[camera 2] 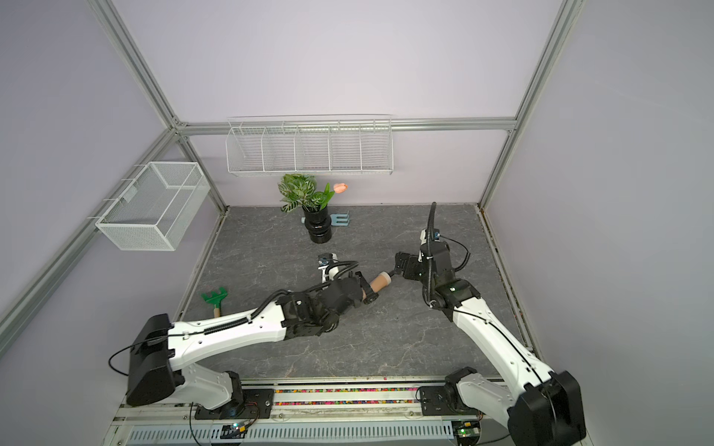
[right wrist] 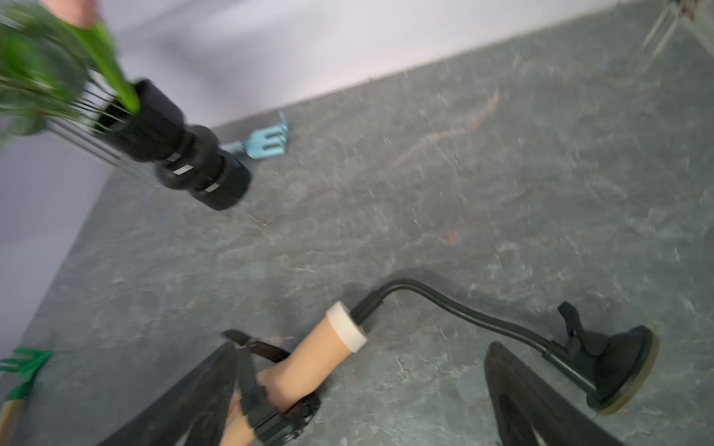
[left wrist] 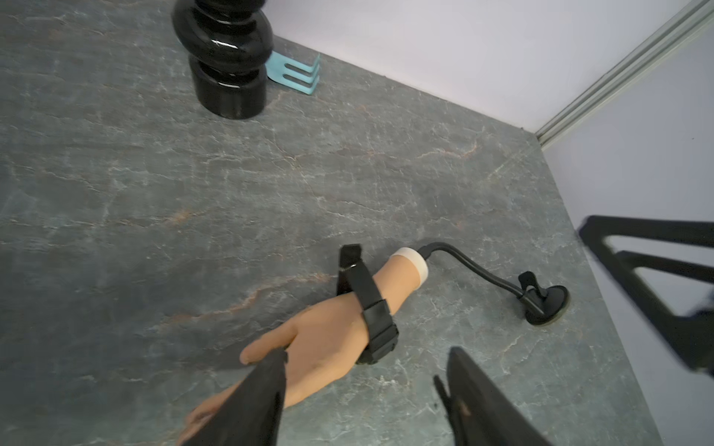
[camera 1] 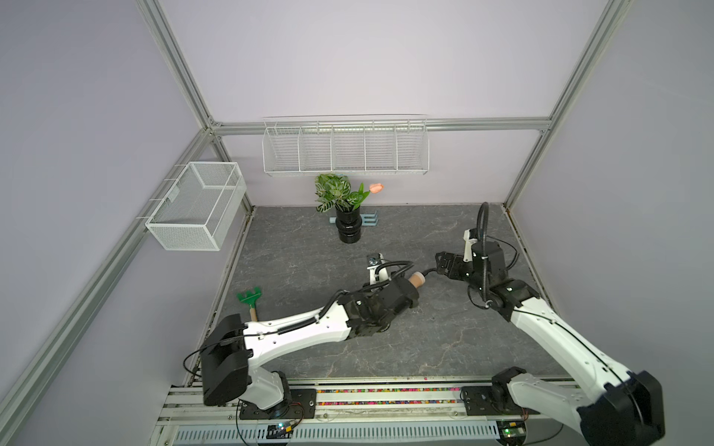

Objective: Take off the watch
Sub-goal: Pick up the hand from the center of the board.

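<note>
The black watch (left wrist: 376, 322) is wrapped round the wrist of a tan mannequin hand (left wrist: 324, 347) lying on the table, and a loose strap end (left wrist: 349, 256) sticks up beside it. A black gooseneck (left wrist: 471, 266) joins the forearm to a suction base (left wrist: 546, 305). My left gripper (left wrist: 367, 390) is open over the hand; one finger (left wrist: 266, 397) crosses the palm and the other sits over bare table. My right gripper (right wrist: 359, 394) is open well above the gooseneck, with the watch (right wrist: 270, 413) beside one finger. In the top left view my left wrist covers the watch.
A black ribbed vase (camera 1: 349, 228) with a plant stands at the back, a blue fork tool (camera 1: 371, 221) behind it. A green rake (camera 1: 250, 298) lies at the left. Wire baskets (camera 1: 197, 210) (camera 1: 345, 148) hang on the walls. The grippers (camera 1: 409, 293) (camera 1: 442, 264) face each other closely.
</note>
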Robot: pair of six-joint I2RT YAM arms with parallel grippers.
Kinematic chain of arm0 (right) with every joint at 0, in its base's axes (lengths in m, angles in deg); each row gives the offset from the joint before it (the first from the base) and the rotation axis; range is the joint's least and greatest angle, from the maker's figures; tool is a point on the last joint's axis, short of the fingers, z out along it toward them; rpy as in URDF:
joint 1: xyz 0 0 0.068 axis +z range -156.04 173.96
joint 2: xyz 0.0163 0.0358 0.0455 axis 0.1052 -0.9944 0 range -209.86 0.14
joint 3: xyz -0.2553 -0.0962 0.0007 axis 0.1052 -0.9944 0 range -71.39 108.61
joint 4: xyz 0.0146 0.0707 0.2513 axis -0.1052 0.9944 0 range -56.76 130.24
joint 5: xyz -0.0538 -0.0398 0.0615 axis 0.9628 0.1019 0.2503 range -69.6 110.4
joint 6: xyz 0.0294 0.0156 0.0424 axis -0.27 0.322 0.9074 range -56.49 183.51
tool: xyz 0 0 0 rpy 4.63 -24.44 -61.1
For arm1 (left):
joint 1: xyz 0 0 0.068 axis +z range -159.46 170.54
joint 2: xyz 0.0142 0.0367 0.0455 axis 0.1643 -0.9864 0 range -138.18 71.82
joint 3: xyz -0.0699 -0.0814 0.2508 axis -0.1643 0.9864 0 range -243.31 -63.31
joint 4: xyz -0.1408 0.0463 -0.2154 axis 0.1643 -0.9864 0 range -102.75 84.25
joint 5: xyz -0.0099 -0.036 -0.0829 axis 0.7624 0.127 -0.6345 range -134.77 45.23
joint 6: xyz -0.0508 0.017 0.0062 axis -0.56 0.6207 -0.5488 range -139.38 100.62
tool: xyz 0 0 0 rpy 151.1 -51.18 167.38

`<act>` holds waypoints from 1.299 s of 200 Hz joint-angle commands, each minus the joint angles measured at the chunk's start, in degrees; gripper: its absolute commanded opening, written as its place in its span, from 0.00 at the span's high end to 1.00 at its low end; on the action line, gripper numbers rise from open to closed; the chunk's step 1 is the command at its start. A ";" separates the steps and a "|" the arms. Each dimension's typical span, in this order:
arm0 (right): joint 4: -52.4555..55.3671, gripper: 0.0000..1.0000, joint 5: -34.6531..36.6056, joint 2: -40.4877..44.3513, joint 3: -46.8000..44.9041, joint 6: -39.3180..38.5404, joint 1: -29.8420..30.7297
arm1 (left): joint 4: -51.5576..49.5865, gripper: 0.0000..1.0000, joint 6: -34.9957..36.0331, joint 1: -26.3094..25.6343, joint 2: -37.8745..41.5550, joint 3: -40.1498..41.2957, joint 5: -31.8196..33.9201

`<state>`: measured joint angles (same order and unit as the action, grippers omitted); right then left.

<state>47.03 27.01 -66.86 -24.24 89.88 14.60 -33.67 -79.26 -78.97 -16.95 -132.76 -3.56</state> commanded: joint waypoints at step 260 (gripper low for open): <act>9.96 0.10 -19.00 10.50 -10.86 13.81 -16.39 | -52.32 0.60 -18.44 4.57 -51.34 -58.26 -5.15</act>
<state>55.27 9.44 -57.94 -34.31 102.63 -1.22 -87.07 -97.95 -74.03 -68.82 -192.30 -7.80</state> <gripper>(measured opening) 0.904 0.480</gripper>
